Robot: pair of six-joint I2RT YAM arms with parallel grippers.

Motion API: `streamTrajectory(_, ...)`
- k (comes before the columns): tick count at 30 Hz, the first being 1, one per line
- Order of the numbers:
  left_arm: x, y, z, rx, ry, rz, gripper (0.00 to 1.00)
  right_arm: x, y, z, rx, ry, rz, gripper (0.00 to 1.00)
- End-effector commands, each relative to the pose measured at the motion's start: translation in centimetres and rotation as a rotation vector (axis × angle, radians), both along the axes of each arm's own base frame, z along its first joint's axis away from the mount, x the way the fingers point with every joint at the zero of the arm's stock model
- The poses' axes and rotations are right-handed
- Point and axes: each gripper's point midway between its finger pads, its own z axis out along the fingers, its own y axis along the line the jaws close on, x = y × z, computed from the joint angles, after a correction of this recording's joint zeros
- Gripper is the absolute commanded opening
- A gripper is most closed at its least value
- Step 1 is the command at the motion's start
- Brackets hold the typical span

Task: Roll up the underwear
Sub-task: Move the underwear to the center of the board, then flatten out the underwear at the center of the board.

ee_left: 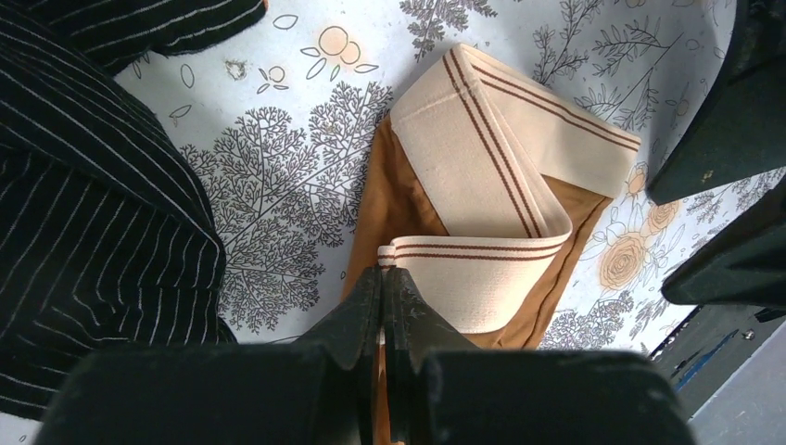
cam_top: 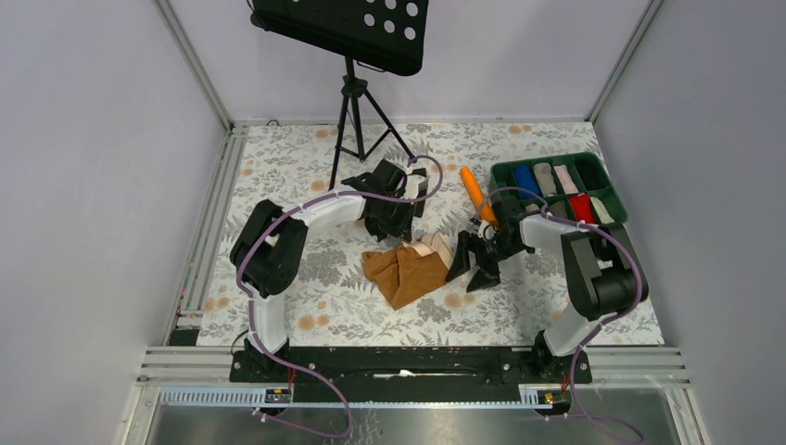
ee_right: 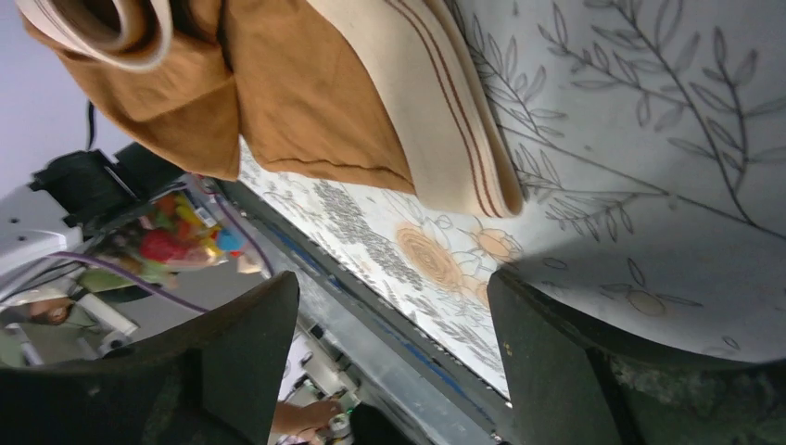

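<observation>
While the left claw [ee_left: 383, 278] clamps the underwear [ee_left: 463, 158] at a folded edge and the right claw [ee_right: 389, 297] gapes alongside, we judge slow, tight turns best.

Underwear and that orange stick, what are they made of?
The underwear looks like soft, matte brown cloth: it folds and creases. Its waistband seems ribbed beige elastic with brown stripes. The orange stick looks hard and smooth, maybe plastic.

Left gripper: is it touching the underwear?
Touching. The left wrist view shows the left gripper with its fingers shut on the underwear; the beige waistband sits pinched between them.
</observation>
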Motion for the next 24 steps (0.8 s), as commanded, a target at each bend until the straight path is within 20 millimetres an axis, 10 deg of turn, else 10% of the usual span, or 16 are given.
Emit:
streamTrajectory(1,0.9,-0.2,0.3,-0.031,0.018,0.029,0.0,2.1,-0.1,-1.6,-0.075,0.017,-0.03,0.83)
streamTrajectory(24,-0.2,-1.1,2.3,-0.126,0.08,0.043,0.0,9.2,-3.9,-4.5,-0.363,-0.284,-0.164,0.7)
